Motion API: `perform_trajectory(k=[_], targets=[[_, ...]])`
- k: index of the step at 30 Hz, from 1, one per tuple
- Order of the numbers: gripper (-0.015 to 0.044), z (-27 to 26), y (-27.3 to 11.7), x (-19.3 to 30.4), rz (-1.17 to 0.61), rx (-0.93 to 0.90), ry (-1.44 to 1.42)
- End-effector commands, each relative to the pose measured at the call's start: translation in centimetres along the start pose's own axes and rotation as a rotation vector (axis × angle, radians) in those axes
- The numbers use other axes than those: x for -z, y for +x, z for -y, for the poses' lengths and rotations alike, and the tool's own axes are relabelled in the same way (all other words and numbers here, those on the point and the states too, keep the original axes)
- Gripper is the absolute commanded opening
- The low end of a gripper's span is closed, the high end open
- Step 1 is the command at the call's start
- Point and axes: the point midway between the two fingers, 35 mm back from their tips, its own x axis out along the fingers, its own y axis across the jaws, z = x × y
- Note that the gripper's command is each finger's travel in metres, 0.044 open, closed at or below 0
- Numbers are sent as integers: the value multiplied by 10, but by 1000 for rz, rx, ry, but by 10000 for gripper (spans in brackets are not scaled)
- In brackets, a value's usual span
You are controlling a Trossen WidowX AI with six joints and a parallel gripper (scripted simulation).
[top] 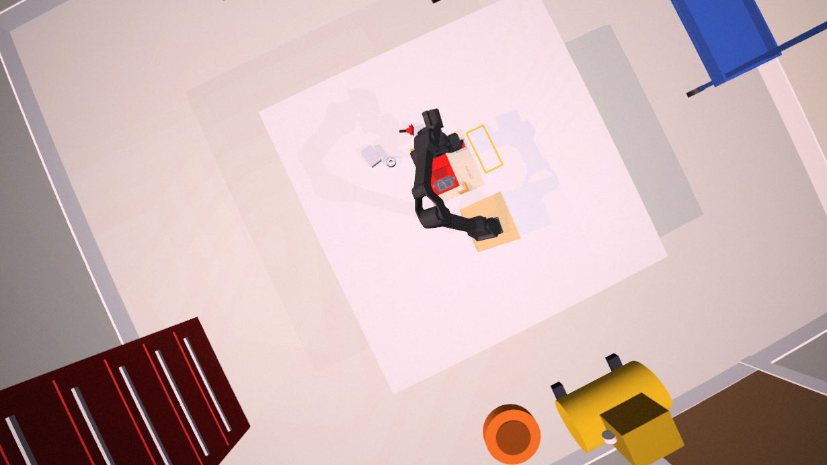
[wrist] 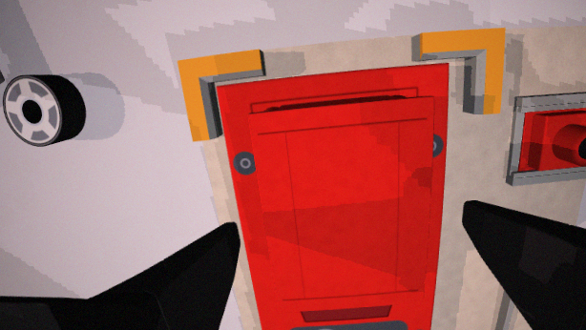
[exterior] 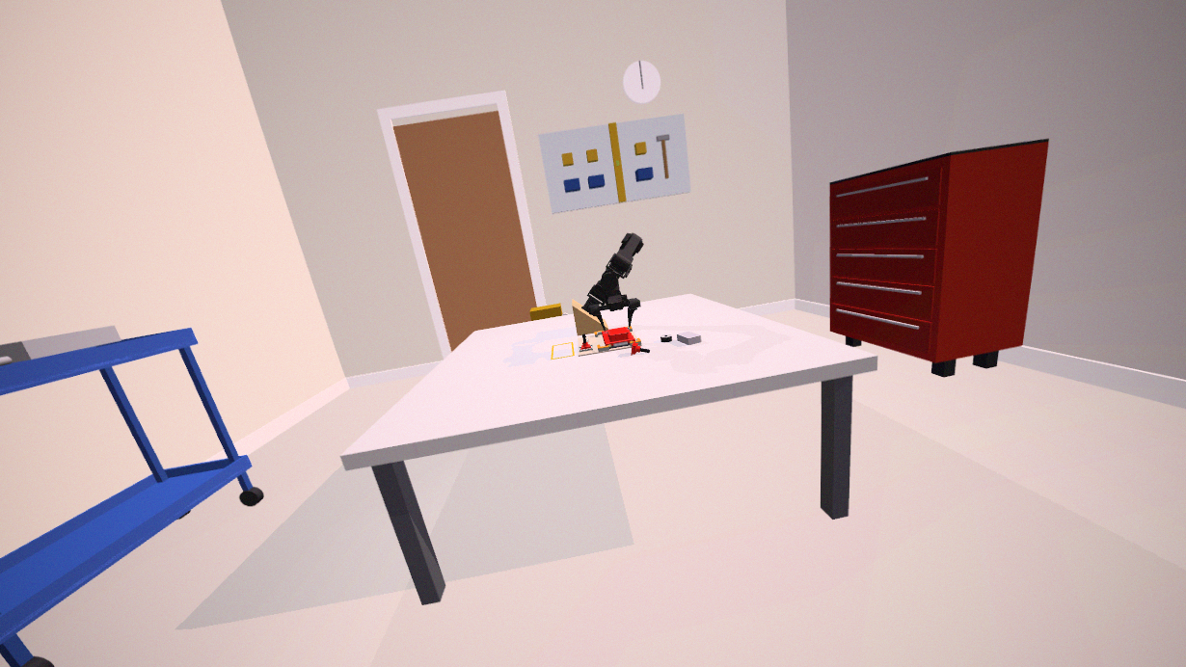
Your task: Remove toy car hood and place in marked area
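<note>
The toy car (top: 452,177) (exterior: 617,335) is a long red body on a beige board, with orange corner brackets at its end. Its hood (wrist: 345,191) is a raised red panel lying on the body in the wrist view; the arm partly hides this part in the top view. My gripper (wrist: 349,223) (exterior: 616,326) is open and empty, pointing down above the car. In the wrist view one fingertip shows left of the hood and the other right of it; their exact height is unclear. The marked area (top: 493,145) (exterior: 562,358) is a yellow outline on the table beside the board.
A wheel (top: 390,161) (exterior: 665,338) (wrist: 31,112) and a grey block (top: 371,154) (exterior: 687,337) lie beside the car. A red piece (top: 409,130) (exterior: 636,349) with a black stem lies near its end. Another red piece (wrist: 541,143) sits in a grey holder right of the car.
</note>
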Motion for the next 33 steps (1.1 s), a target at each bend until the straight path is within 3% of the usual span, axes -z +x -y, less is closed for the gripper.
perform_trajectory(k=[1,33], targets=[[440,0,5,3,-10,-6,8],[440,0,18,3,-9,-6,8]])
